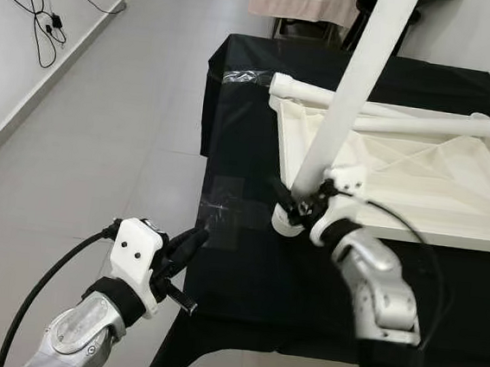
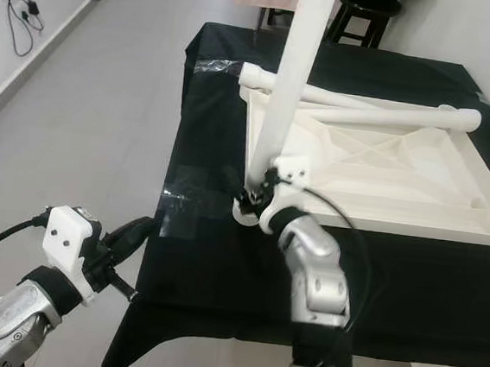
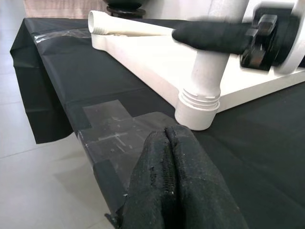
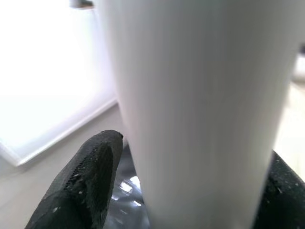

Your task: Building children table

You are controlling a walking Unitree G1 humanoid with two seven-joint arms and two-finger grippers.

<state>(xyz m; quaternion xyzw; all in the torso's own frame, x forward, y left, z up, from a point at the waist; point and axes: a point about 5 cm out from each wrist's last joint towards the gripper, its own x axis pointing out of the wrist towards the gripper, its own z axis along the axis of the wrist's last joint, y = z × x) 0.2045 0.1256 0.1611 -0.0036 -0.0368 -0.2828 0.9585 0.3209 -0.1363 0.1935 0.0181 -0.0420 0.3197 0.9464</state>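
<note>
A white children's tabletop lies upside down on a black-covered table. One white leg stands upright in the corner socket at the near left corner. My right gripper is open around that leg just above the socket, and its fingers are on either side of the tube. Two more white legs lie across the far part of the tabletop. My left gripper hovers shut at the table's near left edge, holding nothing, its fingertips short of the socket.
Clear tape patches mark the black cloth near the left edge. Grey tiled floor lies to the left, with a white wall and dangling cables. A stool and curtain stand beyond the table's far side.
</note>
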